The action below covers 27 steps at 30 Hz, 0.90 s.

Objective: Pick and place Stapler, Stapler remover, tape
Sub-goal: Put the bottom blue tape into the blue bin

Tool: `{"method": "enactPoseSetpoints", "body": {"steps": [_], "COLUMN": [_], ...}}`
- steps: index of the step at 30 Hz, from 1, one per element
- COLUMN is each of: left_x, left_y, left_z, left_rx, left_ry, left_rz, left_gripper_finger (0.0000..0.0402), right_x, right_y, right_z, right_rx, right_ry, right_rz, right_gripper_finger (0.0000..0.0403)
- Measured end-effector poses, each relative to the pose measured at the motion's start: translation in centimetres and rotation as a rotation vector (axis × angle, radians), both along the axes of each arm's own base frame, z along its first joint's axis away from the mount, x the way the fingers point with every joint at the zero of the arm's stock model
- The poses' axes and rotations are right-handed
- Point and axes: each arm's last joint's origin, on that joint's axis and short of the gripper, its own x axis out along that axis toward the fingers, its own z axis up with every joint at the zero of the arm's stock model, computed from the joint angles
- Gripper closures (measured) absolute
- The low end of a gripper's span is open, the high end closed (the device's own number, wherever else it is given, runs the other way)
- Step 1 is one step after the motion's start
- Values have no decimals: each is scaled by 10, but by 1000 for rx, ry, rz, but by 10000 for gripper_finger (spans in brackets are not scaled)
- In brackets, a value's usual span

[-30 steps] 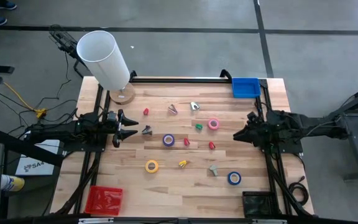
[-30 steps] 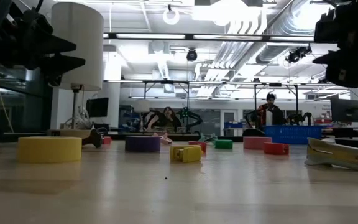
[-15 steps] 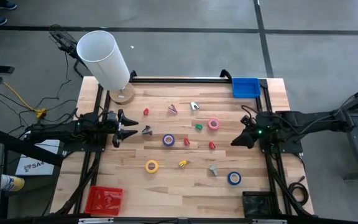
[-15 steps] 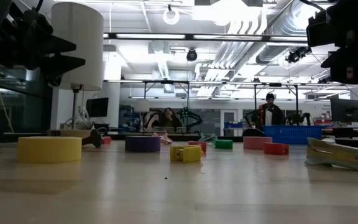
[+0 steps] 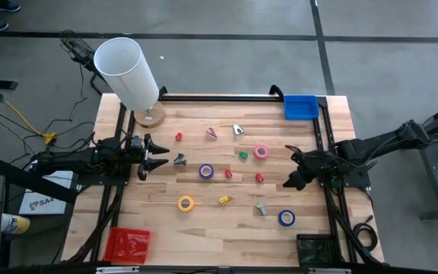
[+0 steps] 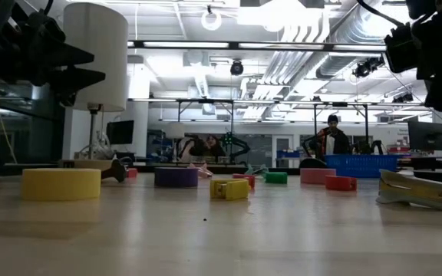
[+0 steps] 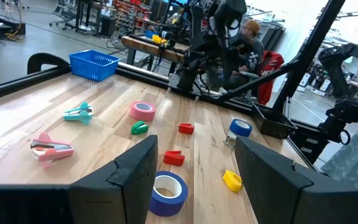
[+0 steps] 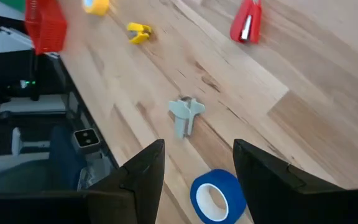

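Four tape rolls lie flat on the wooden table: pink (image 5: 261,151), purple (image 5: 206,171), yellow (image 5: 185,203) and blue (image 5: 286,218). Staple removers lie on their sides: pink (image 5: 211,134), pale teal (image 5: 238,129), dark (image 5: 179,160) and grey (image 5: 261,206). Red (image 5: 258,178), green (image 5: 243,155) and yellow (image 5: 223,200) small staplers are scattered between them. My right gripper (image 5: 289,176) is open, tipped down above the table, with the blue tape (image 8: 215,196) and the grey staple remover ahead of it. My left gripper (image 5: 157,157) is open near the left edge, beside the dark staple remover.
A blue basket (image 5: 300,106) sits at the far right corner, a red basket (image 5: 128,243) at the near left corner and a black bin (image 5: 315,250) at the near right. A white cylinder lamp (image 5: 128,72) stands at the far left corner. People sit in the room beyond.
My right gripper has moved toward the table's near edge and tipped downward toward the blue tape and grey staple remover, its arm stretching out lower. The left arm and all objects have stayed in place.
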Motion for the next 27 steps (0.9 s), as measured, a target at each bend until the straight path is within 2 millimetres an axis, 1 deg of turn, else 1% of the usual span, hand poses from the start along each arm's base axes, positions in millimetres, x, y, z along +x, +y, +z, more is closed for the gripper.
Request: {"method": "enactPoseSetpoints", "body": {"steps": [18,20,27], "left_x": [0,0,0], "left_y": [0,0,0], "left_z": [0,0,0], "left_rx": [0,0,0], "left_ry": [0,0,0], "left_rz": [0,0,0], "left_gripper_finger": [188,188,188], "right_x": [4,5,8], "right_y": [31,33,34], "right_z": [-19,-15,15], "right_rx": [50,38,-89], "right_ry": [203,227,323], "right_rz": [-23,-22,-38], "right_gripper_finger": [221,221,222]}}
